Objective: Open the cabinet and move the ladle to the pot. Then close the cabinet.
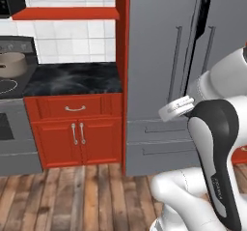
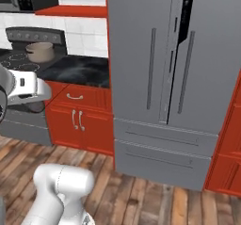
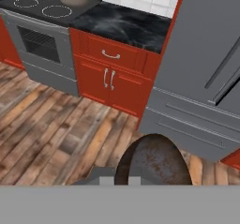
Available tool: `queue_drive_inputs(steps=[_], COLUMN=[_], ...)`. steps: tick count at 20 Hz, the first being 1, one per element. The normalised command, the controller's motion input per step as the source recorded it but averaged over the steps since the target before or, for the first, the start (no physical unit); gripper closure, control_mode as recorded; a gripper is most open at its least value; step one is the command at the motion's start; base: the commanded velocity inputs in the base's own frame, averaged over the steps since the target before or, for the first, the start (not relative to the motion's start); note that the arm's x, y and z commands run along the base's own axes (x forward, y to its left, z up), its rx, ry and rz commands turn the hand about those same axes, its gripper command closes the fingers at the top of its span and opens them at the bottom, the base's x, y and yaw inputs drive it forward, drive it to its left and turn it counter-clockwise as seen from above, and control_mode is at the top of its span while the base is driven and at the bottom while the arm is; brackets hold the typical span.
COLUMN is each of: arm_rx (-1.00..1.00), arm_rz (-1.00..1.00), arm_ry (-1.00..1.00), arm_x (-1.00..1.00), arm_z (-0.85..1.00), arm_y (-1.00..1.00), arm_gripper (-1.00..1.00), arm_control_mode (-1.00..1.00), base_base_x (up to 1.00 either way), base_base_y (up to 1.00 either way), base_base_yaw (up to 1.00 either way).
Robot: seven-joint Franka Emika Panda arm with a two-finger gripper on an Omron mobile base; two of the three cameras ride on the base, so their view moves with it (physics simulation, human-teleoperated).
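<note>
Closest in, the arm is folded over the wooden floor (image 3: pixel 51 120) and the gripper (image 2: pixel 34 105) hangs low by the base with its jaws closed on the ladle. So this is the carry to the pot, with the ladle already taken.

Ahead stand the low red doors (image 1: pixel 79 140) with a drawer (image 1: pixel 75 108) above them. Those are the wrong target, so don't let the curved pulls tempt you. On top is the black marbled counter (image 1: pixel 72 78). To its left the stove (image 3: pixel 40 7) carries the pot (image 1: pixel 12 64), which sits upright on a back burner, ready to receive.

Higher and further back, a red underside juts out above the tiles. I take that for an open shelf. Only tiled wall rises above it, and the ladle, by my reckoning, is in the gripper.

The grey fridge (image 2: pixel 155 59) looms dead ahead, and that's the problem: the base faces the wrong piece of furniture.

To do this well:
- Drive left until the counter is square in front
- Lift the arm high and keep the jaws shut on the ladle until it is over the pot
- Leave room for the door to swing without clipping the elbow
</note>
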Motion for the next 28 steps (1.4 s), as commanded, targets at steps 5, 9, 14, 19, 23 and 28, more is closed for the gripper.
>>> queue_drive_inputs(steps=[5,9,14,19,23,28], arm_rx=[0.00,0.00,0.00,0.00,0.00,0.00], arm_rz=[0.00,0.00,0.00,0.00,0.00,0.00], arm_ry=[0.00,0.00,0.00,0.00,0.00,0.00], arm_x=[0.00,0.00,0.00,0.00,0.00,0.00], arm_z=[0.00,0.00,0.00,0.00,0.00,0.00], arm_y=[0.00,0.00,0.00,0.00,0.00,0.00], arm_gripper=[1.00,1.00,1.00,1.00,1.00,1.00], arm_control_mode=[1.00,1.00,1.00,1.00,1.00,1.00], base_base_x=[1.00,0.91,0.20,0.00,0.10,0.29], base_base_y=[0.00,0.01,0.51,0.96,0.94,0.79], base_base_yaw=[-0.06,-0.05,-0.04,-0.02,-0.02,-0.03])
